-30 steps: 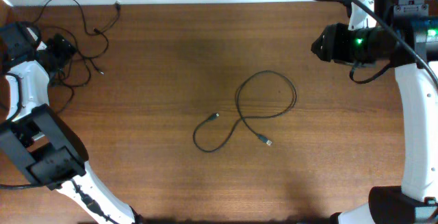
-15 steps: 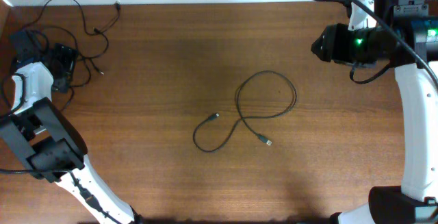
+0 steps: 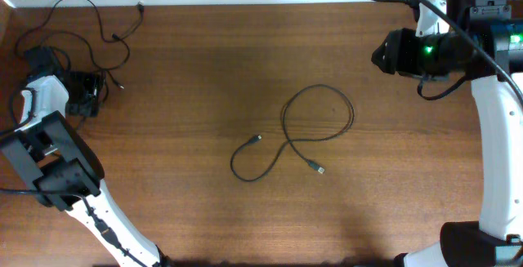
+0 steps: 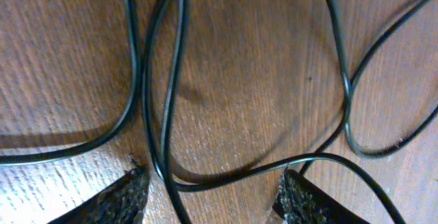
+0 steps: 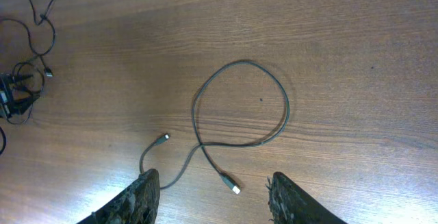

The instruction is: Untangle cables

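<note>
Overhead | one looped cable (image 3: 352,116) | one tangle (image 3: 102,32) (left jaws astride) | both jaws parted

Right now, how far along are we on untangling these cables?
Done: one cable lies apart mid-table in a loose loop. In hand: the left gripper straddles the corner tangle, jaws open, nothing gripped. Left: that whole bunch. The right gripper hangs open, empty.

No readable text, labels, brands, numbers or signs in any view
</note>
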Motion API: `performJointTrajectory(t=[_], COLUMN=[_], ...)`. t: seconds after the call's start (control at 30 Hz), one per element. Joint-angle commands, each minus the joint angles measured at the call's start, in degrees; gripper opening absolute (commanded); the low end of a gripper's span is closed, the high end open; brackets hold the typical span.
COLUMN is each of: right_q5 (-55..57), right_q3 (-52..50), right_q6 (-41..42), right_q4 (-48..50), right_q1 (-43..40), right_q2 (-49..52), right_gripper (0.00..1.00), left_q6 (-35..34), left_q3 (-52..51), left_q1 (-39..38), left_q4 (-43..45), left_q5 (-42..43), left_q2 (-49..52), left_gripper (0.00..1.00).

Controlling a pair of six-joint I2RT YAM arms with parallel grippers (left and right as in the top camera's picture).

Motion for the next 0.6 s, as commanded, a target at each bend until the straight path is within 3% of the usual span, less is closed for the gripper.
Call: performJointTrajectory(t=[0.0, 0.1, 0.13, 0.47, 0.57], right_q5=[0.04, 0.07, 0.07, 0.11, 0.11], right_q3=[-0.26, -0.26, -0.26, -0.26, -0.26], right_q6=[0.15, 0.13, 0.13, 0.11, 0.11], right_q4=[0.13, 0.15, 0.15, 0.24, 0.22], right_q1=[0.13, 0.74, 0.98, 1.99, 1.99], right_q2=[0.13, 0.13, 0.13, 0.13, 0.13], right_gripper=[0.52, 0.52, 0.52, 0.52, 0.52], left_q6=[1.46, 6.01, 8.7, 30.69, 34.07], left_q3=[-0.37, -0.37, -0.37, -0.37, -0.37], left_q1=[-0.07, -0.07, -0.07, -0.07, -0.07], left_q4=[-0.26, -0.42, -0.44, -3.48, -3.45], left_q5=[-2.49, -6.38, -8.41, -30.42, -36.02], left_q2=[1.62, 1.62, 1.62, 1.62, 1.62], left_gripper=[0.44, 0.09, 0.01, 0.0, 0.02])
